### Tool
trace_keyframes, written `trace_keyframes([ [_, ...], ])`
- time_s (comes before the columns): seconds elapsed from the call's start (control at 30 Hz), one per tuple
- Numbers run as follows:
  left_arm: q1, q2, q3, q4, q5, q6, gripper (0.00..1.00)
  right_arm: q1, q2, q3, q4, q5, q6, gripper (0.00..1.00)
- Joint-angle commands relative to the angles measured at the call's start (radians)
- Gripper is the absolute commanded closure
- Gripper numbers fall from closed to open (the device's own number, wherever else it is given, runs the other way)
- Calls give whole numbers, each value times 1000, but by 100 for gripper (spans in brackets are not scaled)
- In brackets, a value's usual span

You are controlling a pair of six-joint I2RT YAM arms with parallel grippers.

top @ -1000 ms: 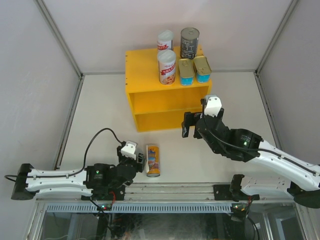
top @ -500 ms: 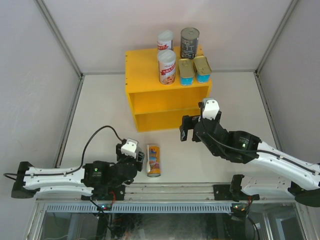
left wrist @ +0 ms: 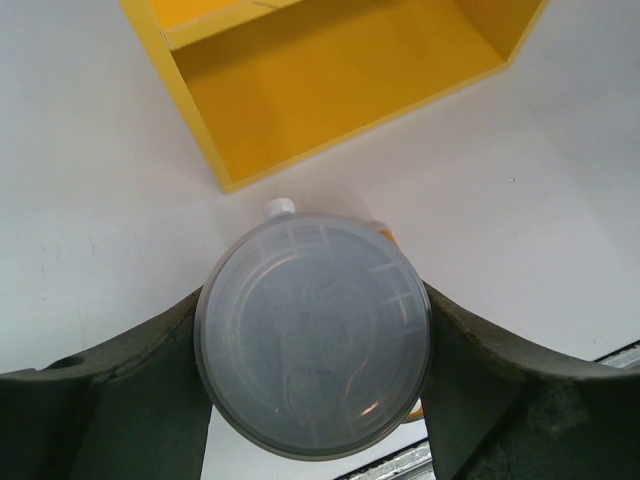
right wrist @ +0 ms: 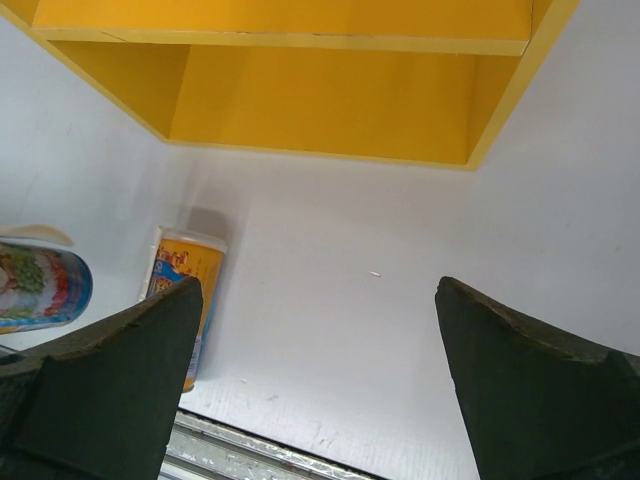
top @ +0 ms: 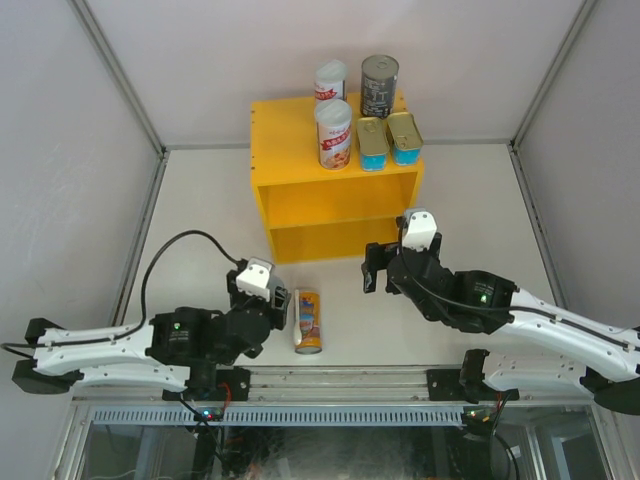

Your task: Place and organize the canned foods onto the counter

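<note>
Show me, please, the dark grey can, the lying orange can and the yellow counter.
dark grey can (top: 379, 90), top view, its side label.
lying orange can (top: 306, 320), top view, middle of its side.
yellow counter (top: 285, 140), top view, bare part of its top.

No word or number can be read. The white-red cans (top: 333, 133), the dark can (top: 379, 87) and the orange can (top: 306, 321) carry printed labels, all too small. The lidded can (left wrist: 313, 335) shows only faint raised marks on its lid.

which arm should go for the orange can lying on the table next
Right. The right gripper is open, empty and hangs near the lying can, on its right side. The left gripper is shut on the other orange can.
</note>
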Motion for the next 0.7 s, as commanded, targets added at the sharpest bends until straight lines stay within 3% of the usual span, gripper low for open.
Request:
trace_keyframes([
  [0.0, -7, 2, 150, -5, -100, 40, 100, 3, -18, -4, 55, -3, 10, 1],
  [0.33, -18, 52, 374, -131, -132, 78, 100, -16, -24, -25, 90, -51, -26, 1],
  [0.67, -11, 156, 663, -110, -172, 325, 100, -16, -46, -37, 92, -59, -20, 1],
])
